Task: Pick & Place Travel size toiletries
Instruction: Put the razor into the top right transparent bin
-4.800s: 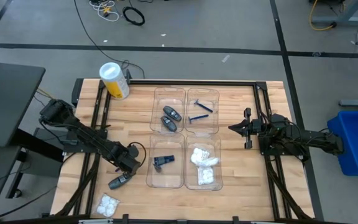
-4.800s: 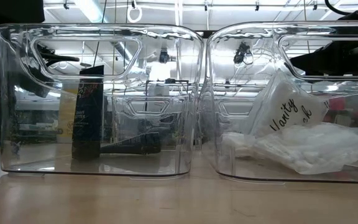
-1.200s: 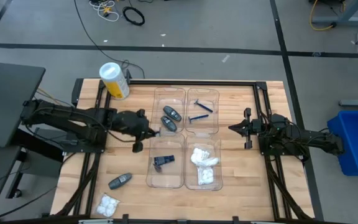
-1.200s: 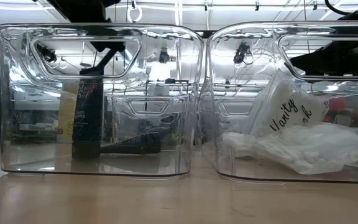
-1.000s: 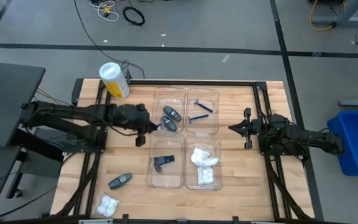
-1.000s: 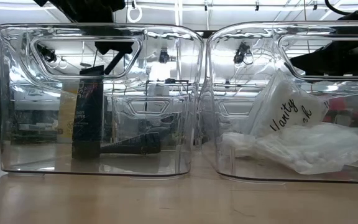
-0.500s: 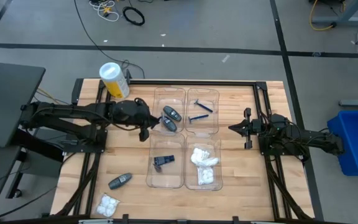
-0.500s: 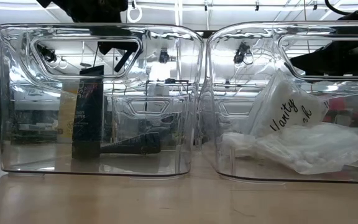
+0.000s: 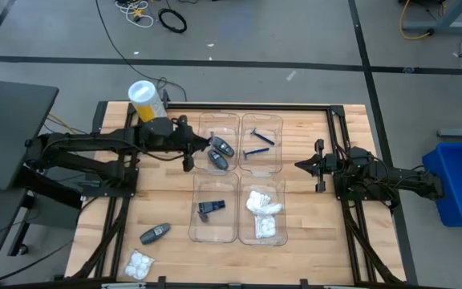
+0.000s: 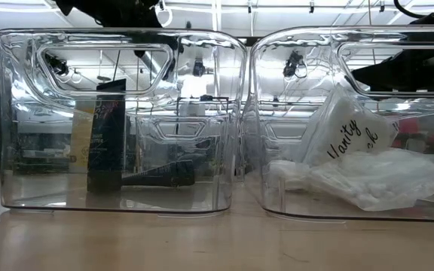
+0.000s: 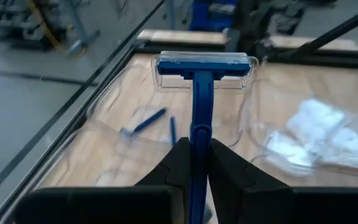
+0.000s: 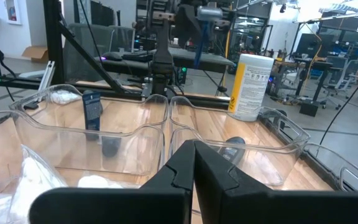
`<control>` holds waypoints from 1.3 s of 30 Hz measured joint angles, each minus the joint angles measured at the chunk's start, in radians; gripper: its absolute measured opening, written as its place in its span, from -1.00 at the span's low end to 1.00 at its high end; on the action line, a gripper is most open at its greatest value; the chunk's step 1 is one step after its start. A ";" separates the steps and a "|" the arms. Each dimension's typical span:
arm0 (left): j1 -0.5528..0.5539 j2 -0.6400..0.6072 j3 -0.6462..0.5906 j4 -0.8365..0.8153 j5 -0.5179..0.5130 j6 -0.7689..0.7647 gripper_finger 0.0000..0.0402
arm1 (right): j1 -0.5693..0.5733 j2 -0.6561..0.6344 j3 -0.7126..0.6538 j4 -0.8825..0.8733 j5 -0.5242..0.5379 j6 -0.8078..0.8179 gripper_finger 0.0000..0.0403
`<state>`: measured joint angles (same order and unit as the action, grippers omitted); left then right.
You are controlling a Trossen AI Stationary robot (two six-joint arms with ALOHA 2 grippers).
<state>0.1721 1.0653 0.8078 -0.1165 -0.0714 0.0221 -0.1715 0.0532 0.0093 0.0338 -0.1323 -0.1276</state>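
My left gripper is shut on a thin blue razor and hangs above the left rim of the far-left clear tray; it also shows as my left gripper in the high view. That tray holds two dark grey oval tubes. Blue razors lie in the far-right tray. A dark piece rests in the near-left tray, and white packets in the near-right one. One grey tube and one white packet lie on the table's near left. My right gripper waits shut at the right. My left gripper pinches the razor's blue handle between its two fingers, which lie along it. The fingers come from the table's left, slanting a little downward. The razor's head, under a clear cap, sticks out ahead of the fingertips, lifted clear of tray and table.
A big yellow-and-white cylinder lies at the table's far left corner. The four clear trays stand two by two in the middle. A black frame rail runs along the table's far edge. Bare wood lies left of the trays.
My left gripper, still shut on the razor, has swung toward the table's far edge and risen a lot, tipping nearer to level. It now hangs beside the far-left tray, not at the gap between the left trays. The razor has travelled with it, clear of everything.
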 joint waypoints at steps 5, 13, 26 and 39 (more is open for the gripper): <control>0.004 0.000 0.000 0.033 0.055 0.018 -0.79 | 0.000 0.000 0.000 0.000 0.000 0.000 -0.93; 0.006 0.000 0.014 0.021 0.074 0.040 -0.80 | 0.000 0.000 0.000 0.000 0.000 0.000 -0.93; 0.076 0.188 0.226 -0.012 0.060 0.113 -0.80 | 0.000 0.000 0.000 0.000 0.000 0.000 -0.93; 0.116 0.264 0.275 0.028 0.112 0.119 -0.78 | 0.000 0.000 0.000 0.000 0.000 0.000 -0.93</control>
<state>0.2882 1.3289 1.0828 -0.0883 0.0406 0.1413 -0.1716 0.0532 0.0095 0.0338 -0.1326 -0.1276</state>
